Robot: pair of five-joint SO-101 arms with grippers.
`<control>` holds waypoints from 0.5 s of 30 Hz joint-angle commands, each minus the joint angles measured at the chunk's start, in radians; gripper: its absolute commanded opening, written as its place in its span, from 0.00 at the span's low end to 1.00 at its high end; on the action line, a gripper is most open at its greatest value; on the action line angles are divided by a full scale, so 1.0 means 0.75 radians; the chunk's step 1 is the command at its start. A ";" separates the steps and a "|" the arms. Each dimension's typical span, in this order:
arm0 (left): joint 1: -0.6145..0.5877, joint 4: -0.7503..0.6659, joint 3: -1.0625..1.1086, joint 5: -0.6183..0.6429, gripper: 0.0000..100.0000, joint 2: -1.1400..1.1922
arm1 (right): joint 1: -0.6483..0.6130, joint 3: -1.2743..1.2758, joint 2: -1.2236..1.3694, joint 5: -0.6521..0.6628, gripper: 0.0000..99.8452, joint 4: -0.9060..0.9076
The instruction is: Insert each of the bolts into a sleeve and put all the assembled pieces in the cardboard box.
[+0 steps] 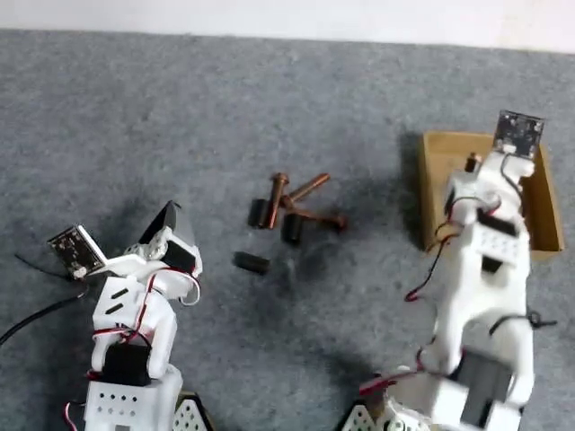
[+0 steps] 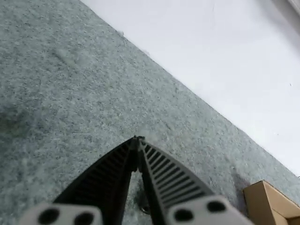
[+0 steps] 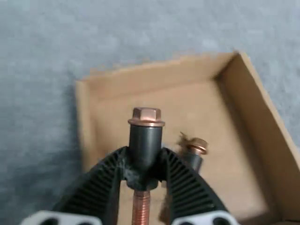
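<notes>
Sleeved bolt (image 3: 146,138) sits between right fingers (image 3: 183,180) above box (image 3: 83,126).

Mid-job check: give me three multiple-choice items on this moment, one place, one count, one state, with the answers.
1. Where is the assembled piece that the right arm's fingers hold? A) over the cardboard box B) over the loose pile C) beside the left arm
2. How many black sleeves lie on the mat? A) one B) three C) five
3. The left arm's fingers are: A) wide open B) shut on a bolt C) shut, empty
Answers: 1 A, box floor lies under it; 2 B, three show from above; 3 C, they meet with nothing between.
</notes>
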 commanded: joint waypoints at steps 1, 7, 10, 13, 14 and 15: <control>-0.013 0.002 0.026 -0.014 0.01 -0.011 | 0.048 -0.144 0.093 -0.004 0.01 -0.003; -0.013 0.002 0.026 -0.014 0.01 -0.011 | 0.028 -0.142 0.130 -0.004 0.20 -0.003; -0.013 0.002 0.026 -0.014 0.01 -0.011 | 0.013 -0.136 0.130 -0.006 0.32 -0.001; -0.013 0.002 0.026 -0.014 0.01 -0.011 | 0.013 -0.144 0.122 -0.010 0.34 0.058; -0.013 0.002 0.026 -0.014 0.01 -0.011 | 0.013 -0.144 0.107 -0.010 0.34 0.093; -0.013 0.002 0.026 -0.014 0.01 -0.011 | 0.011 -0.142 0.083 -0.012 0.34 0.128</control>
